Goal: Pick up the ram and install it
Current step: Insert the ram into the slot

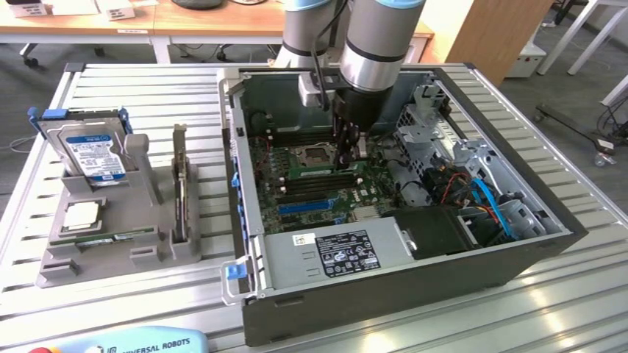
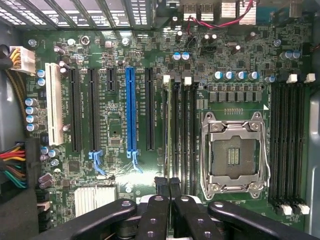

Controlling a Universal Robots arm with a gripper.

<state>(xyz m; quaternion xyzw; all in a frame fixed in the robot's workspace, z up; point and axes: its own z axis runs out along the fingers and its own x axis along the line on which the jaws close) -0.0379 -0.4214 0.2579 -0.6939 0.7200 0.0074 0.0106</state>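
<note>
My gripper [image 1: 348, 163] reaches down into the open computer case [image 1: 393, 294], over the memory slots [image 1: 329, 176] beside the empty processor socket [image 2: 234, 152]. In the wrist view the two black fingertips [image 2: 159, 186] stand close together, with the gripper [image 2: 167, 184] shut on the ram [image 2: 168, 130]. The ram shows edge-on as a thin line running along the memory slot nearest the expansion slots. It lies in line with that slot, between the white latch [image 2: 166, 79] and my fingers. How deep it sits in the slot I cannot tell.
On the exterior view's left a grey fixture [image 1: 59, 272] holds a hard drive [image 1: 93, 151], a silver processor chip [image 1: 81, 213], an upright dark expansion card [image 1: 179, 193] and a thin green strip [image 1: 113, 237]. Drive cages and cables [image 1: 490, 202] crowd the case's right side.
</note>
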